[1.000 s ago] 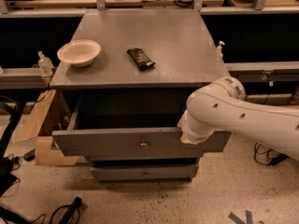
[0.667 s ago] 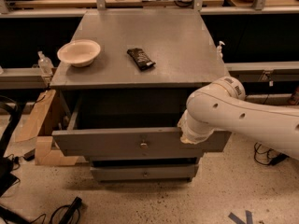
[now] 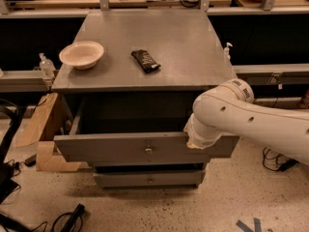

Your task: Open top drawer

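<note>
The top drawer (image 3: 116, 148) is the widest grey drawer of the cabinet and stands pulled out, its flat front carrying a small round metal knob (image 3: 148, 149) at centre. A dark gap shows behind the front under the cabinet top. My white arm reaches in from the right, and its wrist (image 3: 203, 134) lies against the right part of the drawer front's top edge. The gripper itself is hidden behind the wrist, at about the drawer's upper right edge. Below, the narrower lower drawer fronts (image 3: 149, 179) stay shut.
On the grey cabinet top (image 3: 183, 57) sit a cream bowl (image 3: 81, 54) at the left and a dark snack packet (image 3: 146, 61) in the middle. Cardboard (image 3: 36, 129) leans at the cabinet's left. Cables lie on the speckled floor (image 3: 67, 219). Benches run behind.
</note>
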Controlling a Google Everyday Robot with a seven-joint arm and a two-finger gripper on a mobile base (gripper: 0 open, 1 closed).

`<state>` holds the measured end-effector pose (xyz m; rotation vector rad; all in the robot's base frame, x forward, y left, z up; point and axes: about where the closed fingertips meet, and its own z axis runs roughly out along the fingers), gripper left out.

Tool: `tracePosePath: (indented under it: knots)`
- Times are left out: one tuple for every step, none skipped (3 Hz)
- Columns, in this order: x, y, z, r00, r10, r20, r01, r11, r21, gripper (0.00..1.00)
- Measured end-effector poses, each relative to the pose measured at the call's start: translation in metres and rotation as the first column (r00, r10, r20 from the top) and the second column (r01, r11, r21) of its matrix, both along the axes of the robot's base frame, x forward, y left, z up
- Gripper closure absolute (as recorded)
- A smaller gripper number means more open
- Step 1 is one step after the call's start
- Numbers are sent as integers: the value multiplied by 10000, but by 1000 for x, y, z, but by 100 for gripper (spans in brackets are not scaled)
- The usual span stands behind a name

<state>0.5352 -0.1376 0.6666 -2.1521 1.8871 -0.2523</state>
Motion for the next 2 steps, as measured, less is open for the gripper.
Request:
tracePosePath:
  knots:
    - [0, 0, 0, 10000, 0, 0, 0, 10000, 0, 100]
    - [0, 0, 0, 10000, 0, 0, 0, 10000, 0, 100]
